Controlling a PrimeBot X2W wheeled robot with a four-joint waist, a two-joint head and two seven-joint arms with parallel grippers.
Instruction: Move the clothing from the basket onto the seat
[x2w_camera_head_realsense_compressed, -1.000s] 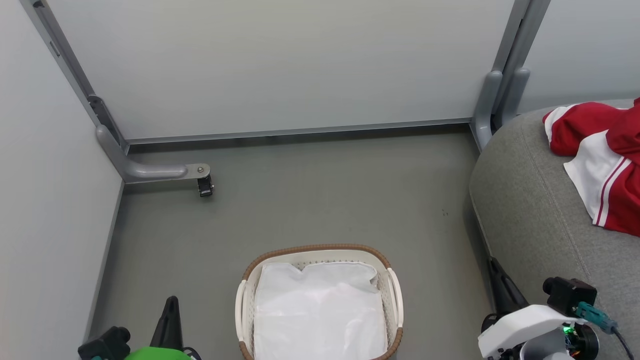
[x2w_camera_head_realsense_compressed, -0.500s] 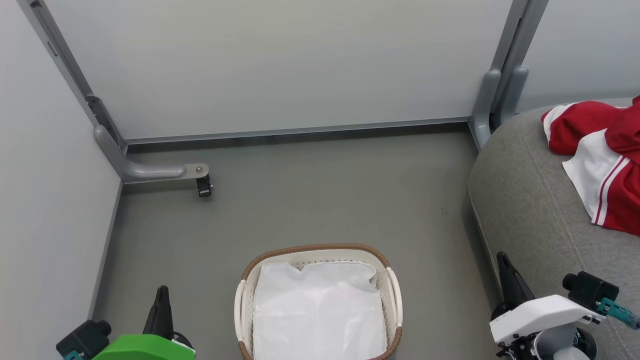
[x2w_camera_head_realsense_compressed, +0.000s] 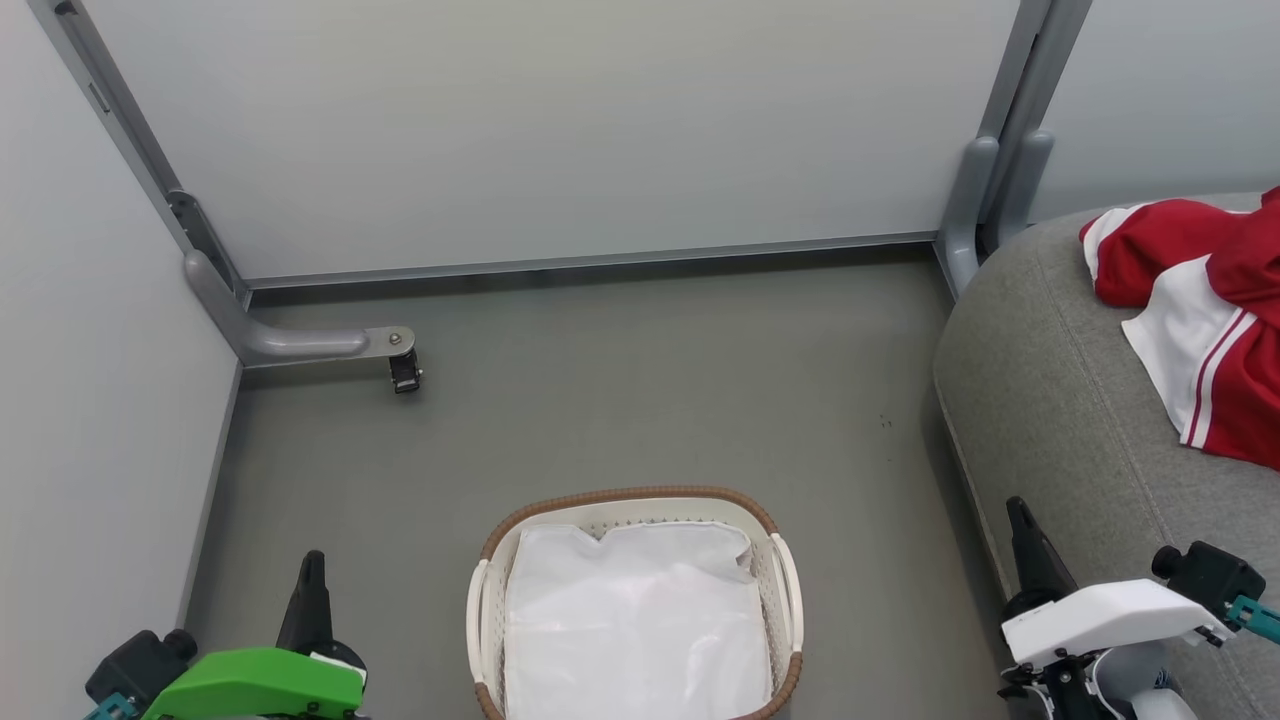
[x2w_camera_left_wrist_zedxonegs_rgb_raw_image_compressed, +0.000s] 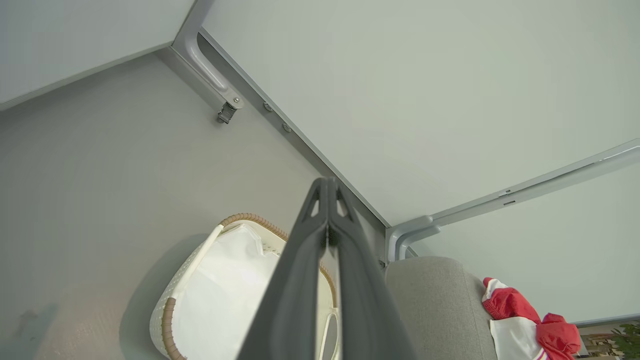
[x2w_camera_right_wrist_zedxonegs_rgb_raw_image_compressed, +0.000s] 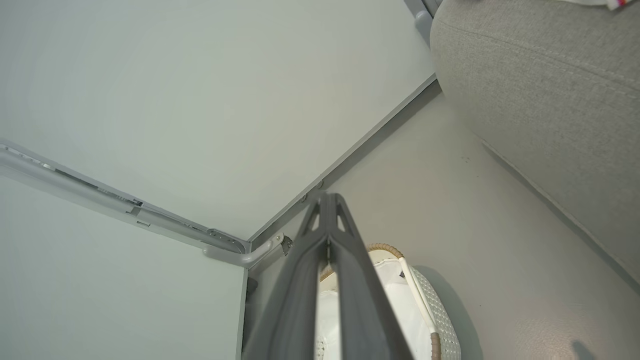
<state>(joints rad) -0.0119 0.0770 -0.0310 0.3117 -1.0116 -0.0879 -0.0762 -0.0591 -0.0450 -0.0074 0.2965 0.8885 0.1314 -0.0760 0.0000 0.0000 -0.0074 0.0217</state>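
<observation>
Bright red white-panelled fabric jerseys (x2w_camera_head_realsense_compressed: 1190, 320) lie at two o'clock on the grey upholstered seat (x2w_camera_head_realsense_compressed: 1060, 400) — job likely done, so left pincer (x2w_camera_head_realsense_compressed: 314, 562) and right pincer (x2w_camera_head_realsense_compressed: 1018, 510) rest pinched shut, flanking the oval white plastic basket (x2w_camera_head_realsense_compressed: 630, 497) at six.

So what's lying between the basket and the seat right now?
Nothing: the head view shows bare grey floor running from the basket to the seat. The shut right gripper hangs beside the seat's edge.
</observation>
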